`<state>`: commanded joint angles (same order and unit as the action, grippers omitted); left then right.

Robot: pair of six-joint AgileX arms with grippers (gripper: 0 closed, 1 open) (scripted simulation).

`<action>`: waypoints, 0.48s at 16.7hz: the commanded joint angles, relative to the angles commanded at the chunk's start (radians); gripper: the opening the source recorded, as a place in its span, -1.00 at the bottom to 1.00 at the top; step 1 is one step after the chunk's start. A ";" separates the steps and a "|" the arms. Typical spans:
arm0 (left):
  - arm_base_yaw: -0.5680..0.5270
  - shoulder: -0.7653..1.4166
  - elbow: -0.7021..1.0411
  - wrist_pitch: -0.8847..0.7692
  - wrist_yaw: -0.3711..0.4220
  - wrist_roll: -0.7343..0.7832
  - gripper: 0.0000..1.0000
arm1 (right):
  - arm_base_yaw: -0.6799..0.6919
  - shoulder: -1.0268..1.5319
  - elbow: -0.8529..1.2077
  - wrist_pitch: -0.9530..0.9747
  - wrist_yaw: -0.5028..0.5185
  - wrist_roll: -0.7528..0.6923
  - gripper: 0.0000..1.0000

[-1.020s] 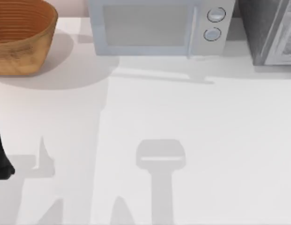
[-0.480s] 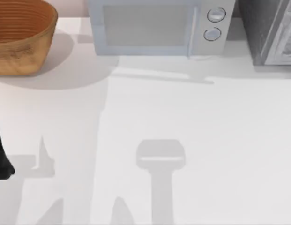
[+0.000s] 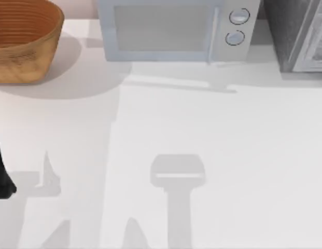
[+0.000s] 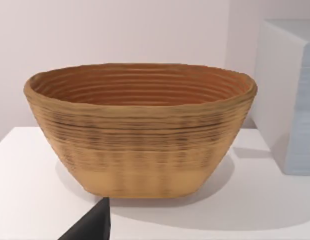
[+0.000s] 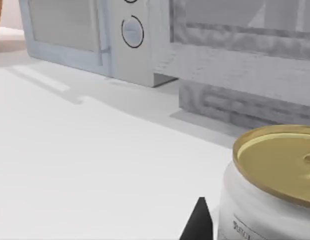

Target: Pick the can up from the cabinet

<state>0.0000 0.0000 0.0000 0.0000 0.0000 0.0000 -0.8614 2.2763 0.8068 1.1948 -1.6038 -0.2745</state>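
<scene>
The can [image 5: 274,185] has a white body and a gold lid and sits very close to the right wrist camera. A dark part of my right gripper [image 5: 197,222] pokes up just beside it. Whether the gripper holds the can cannot be told. Behind the can is the grey cabinet [image 5: 244,75], which also stands at the table's back right corner [image 3: 298,33]. My left arm [image 3: 2,174] is parked at the table's left edge, and a dark part of its gripper [image 4: 90,226] faces the basket.
A woven basket [image 3: 23,39] stands at the back left and looms close in the left wrist view [image 4: 140,130]. A pale microwave [image 3: 171,28] with two round knobs sits at the back middle [image 5: 90,35]. The white table [image 3: 212,129] spreads in front.
</scene>
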 joint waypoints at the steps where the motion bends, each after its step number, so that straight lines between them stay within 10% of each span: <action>1: 0.000 0.000 0.000 0.000 0.000 0.000 1.00 | 0.000 0.000 0.000 0.000 0.000 0.000 -1.00; 3: 0.000 0.000 0.000 0.000 0.000 0.000 1.00 | 0.000 0.000 0.000 0.000 0.000 0.000 -1.00; 8: 0.000 0.000 0.000 0.000 0.000 0.000 1.00 | 0.000 0.000 0.000 0.000 0.000 0.000 -0.25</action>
<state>0.0000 0.0000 0.0000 0.0000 0.0000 0.0000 -0.8614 2.2763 0.8068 1.1948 -1.6038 -0.2745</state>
